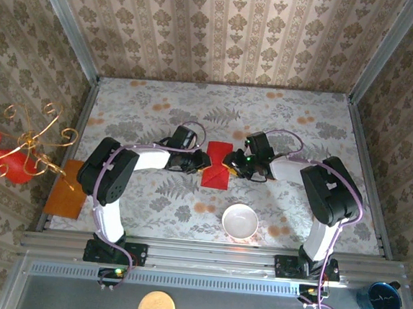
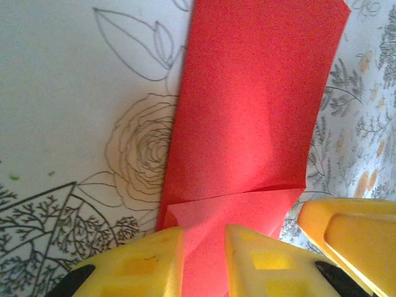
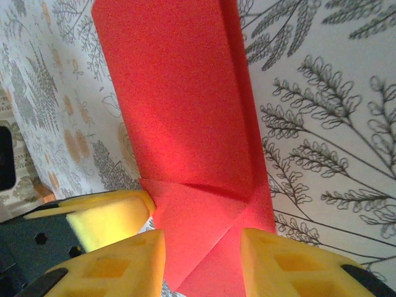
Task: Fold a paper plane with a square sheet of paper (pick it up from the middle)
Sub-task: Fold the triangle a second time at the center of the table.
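One red sheet of paper (image 1: 217, 168), folded. One white bowl (image 1: 240, 220). Left of the bowl are one orange-brown board (image 1: 68, 194) and one red ornament (image 1: 15, 154). Nearer than the bowl are one tan disc (image 1: 156, 308) and one blue cup (image 1: 383, 299). Two pincers: left pincer (image 1: 196, 161), right pincer (image 1: 232, 162).

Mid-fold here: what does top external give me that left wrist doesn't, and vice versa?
Top external: both arms meeting over the red paper at mid-table, left gripper and right gripper on either side of it, the white bowl nearer the bases and the orange-brown board at the left edge. Left wrist: a crease across the paper with a folded flap below it, the paper running between the left gripper's parted fingers, and another yellow finger at the right. Shared: the red paper lying on the floral table cover.
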`<state>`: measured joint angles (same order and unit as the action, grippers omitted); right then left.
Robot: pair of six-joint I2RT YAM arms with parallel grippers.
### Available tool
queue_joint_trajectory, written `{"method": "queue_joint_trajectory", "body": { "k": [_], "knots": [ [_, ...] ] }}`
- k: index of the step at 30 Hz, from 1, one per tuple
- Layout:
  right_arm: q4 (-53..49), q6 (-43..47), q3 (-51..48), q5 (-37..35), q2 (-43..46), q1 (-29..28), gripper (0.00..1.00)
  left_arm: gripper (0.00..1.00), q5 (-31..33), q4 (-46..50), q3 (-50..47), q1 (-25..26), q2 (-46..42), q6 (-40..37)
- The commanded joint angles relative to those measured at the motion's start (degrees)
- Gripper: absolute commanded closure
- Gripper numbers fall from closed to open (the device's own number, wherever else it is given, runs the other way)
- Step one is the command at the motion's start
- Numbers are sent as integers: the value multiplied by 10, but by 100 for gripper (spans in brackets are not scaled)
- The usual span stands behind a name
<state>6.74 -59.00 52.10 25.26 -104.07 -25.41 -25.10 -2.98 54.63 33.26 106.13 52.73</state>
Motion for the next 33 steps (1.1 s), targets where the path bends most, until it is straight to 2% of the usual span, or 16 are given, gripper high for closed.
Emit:
{"method": "queue_joint_trajectory", "body": {
  "k": [1, 6, 20, 33],
  "knots": [
    [15, -11, -3, 11, -16, -5, 63, 76, -6, -14, -11, -4, 11, 15],
    [25, -14, -2, 15, -26, -5, 66, 76, -5, -7, -12, -5, 13, 17],
    [41, -39, 1, 21, -42, -5, 65, 76, -6, -24, -28, -6, 12, 35],
    [103, -54, -4, 40, -44, -10, 75, 76, -10, -28, -31, -6, 7, 39]
  ]
}}
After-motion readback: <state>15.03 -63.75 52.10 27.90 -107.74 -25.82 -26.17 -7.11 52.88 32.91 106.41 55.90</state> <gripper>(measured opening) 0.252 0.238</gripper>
